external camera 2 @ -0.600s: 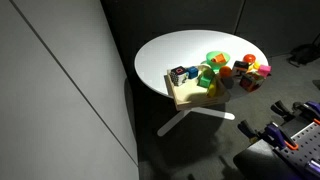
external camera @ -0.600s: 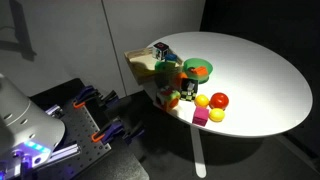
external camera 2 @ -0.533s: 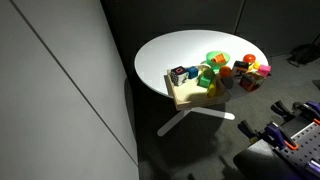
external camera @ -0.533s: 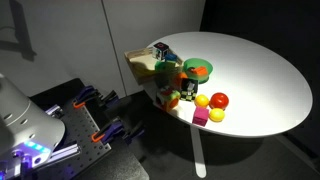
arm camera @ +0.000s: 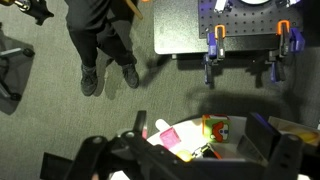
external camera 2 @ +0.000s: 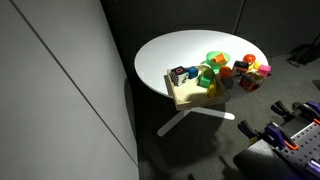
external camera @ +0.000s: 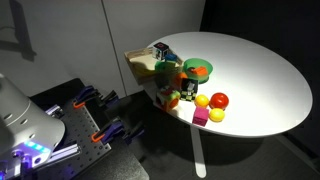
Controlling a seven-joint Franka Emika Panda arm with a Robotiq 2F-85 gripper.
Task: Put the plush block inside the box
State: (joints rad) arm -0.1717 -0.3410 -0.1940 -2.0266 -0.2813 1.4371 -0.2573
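**Plush block** point(external camera: 172, 97): 1, multicoloured. It lies on the table point(external camera: 262, 72), outside the box point(external camera: 140, 67) and just beside it, near the table's edge.

**Bearing:** in the wrist view the block point(arm camera: 215, 127) sits ahead of my claw point(arm camera: 188, 152), a little toward the picture's right. It is a cube, so I judge there is no long axis to match.

**Claw:** 1 arm; jaws spread, holding nothing.

**Also counted:** 1 box, 1 green bowl point(external camera: 197, 68), 1 magenta cube point(external camera: 200, 117), 1 red ball point(external camera: 219, 100).

Both exterior views high over the table point(external camera: 262, 82); wrist view floorward.
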